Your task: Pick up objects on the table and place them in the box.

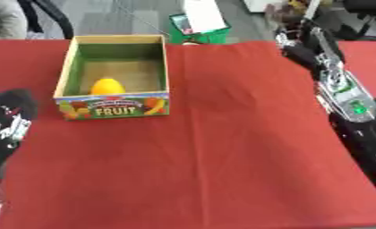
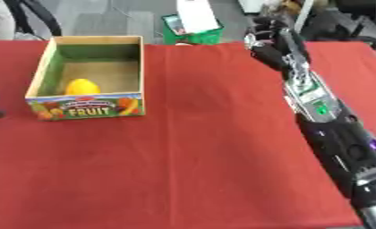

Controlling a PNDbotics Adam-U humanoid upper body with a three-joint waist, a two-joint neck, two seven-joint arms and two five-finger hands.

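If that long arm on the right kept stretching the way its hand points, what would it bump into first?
Probably nothing on the table: the right hand already points past the red cloth's far edge. Beyond lie a green basket to its left and dark clutter; depth is unclear.

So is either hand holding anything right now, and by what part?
Nothing in the right hand, reaching past the table's far edge with its fingers open. The left hand holds nothing visible. The yellow fruit sits in the box.

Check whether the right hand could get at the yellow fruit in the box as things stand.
Probably yes. The box is open-topped, and only bare red cloth lies between it and the right hand at the table's far edge. The yellow fruit sits low, so reaching over the wall seems needed.
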